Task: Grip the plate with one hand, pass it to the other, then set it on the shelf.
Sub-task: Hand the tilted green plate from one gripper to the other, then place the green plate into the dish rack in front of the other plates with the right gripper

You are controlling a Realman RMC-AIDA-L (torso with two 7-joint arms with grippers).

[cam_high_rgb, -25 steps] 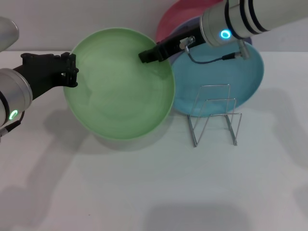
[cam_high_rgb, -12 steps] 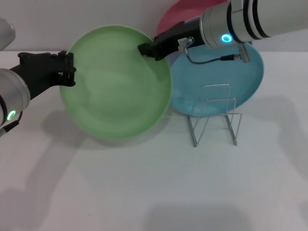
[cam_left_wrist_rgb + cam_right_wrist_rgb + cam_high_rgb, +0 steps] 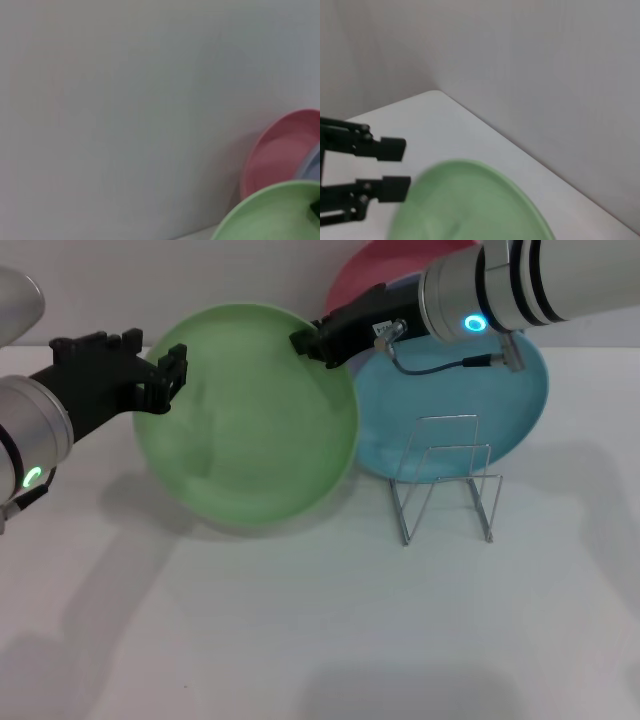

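Observation:
The light-green plate [image 3: 245,420] hangs tilted above the white table; it also shows in the right wrist view [image 3: 470,200] and the left wrist view [image 3: 280,215]. My right gripper [image 3: 305,342], on the cyan-lit arm, is shut on the plate's far right rim. My left gripper [image 3: 160,365], on the green-lit arm, is at the plate's left rim with its fingers spread. In the right wrist view the left gripper [image 3: 400,167] stands open, just clear of the rim. The wire shelf [image 3: 445,480] stands empty on the table to the right of the plate.
A turquoise plate [image 3: 520,390] leans behind the shelf, with a pink plate [image 3: 365,280] against the back wall behind it. A lavender plate's edge [image 3: 312,167] shows beside the pink plate [image 3: 280,150]. The white table [image 3: 300,640] extends toward the front.
My left gripper has opened and let go of the plate's left rim. The right gripper has just closed on the far rim, and the plate has barely shifted.

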